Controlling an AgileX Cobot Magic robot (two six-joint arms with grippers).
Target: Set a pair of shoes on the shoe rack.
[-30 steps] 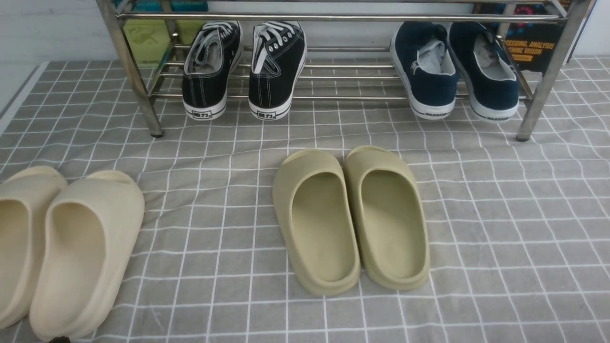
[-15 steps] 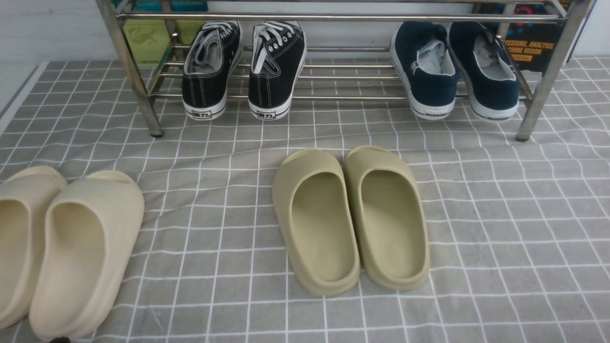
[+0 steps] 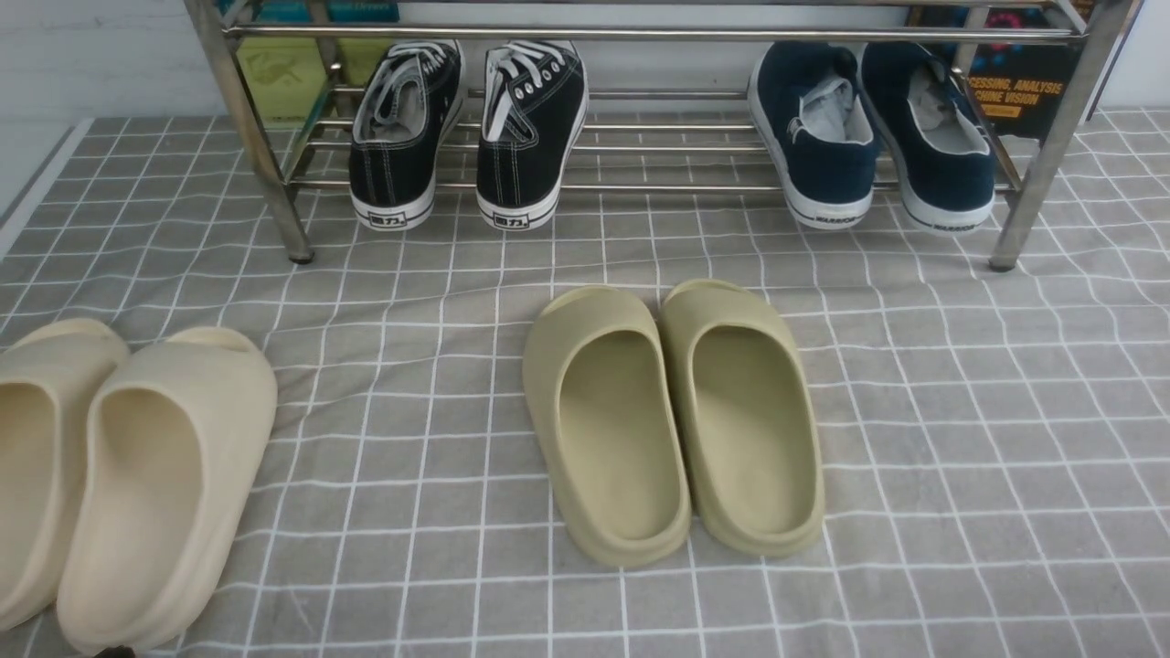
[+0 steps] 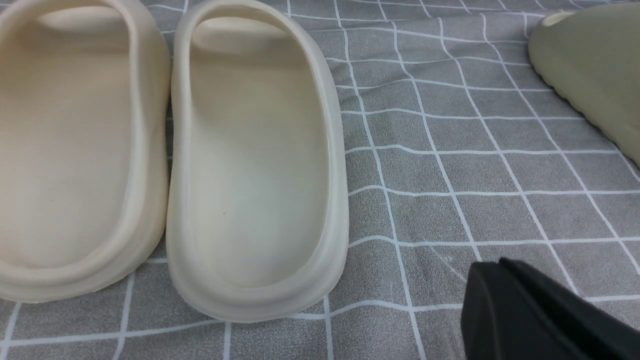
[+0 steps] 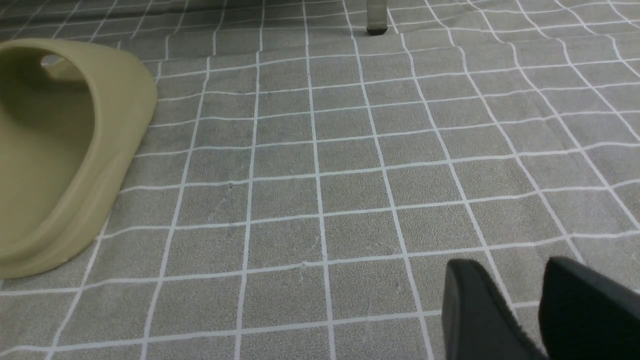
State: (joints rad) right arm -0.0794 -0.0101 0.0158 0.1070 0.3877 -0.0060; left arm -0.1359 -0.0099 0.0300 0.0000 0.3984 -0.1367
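Black canvas sneakers (image 3: pixel 517 137) with white laces sit side by side, a gap between them, on the bottom bars of the metal shoe rack (image 3: pixel 651 188) in the front view, toward its left end, heels out past the front bar, while navy slip-ons (image 3: pixel 873 137) stand near its right end and olive slides (image 3: pixel 676 420) and cream slides (image 3: pixel 137 484) lie on the checked cloth (image 3: pixel 384 512) in front. Seen from the left wrist, the left gripper (image 4: pixel 505 265) is pressed together beside the cream pair. Over bare cloth in the right wrist view, the right gripper's (image 5: pixel 507 265) fingers stand slightly apart, nothing between them.
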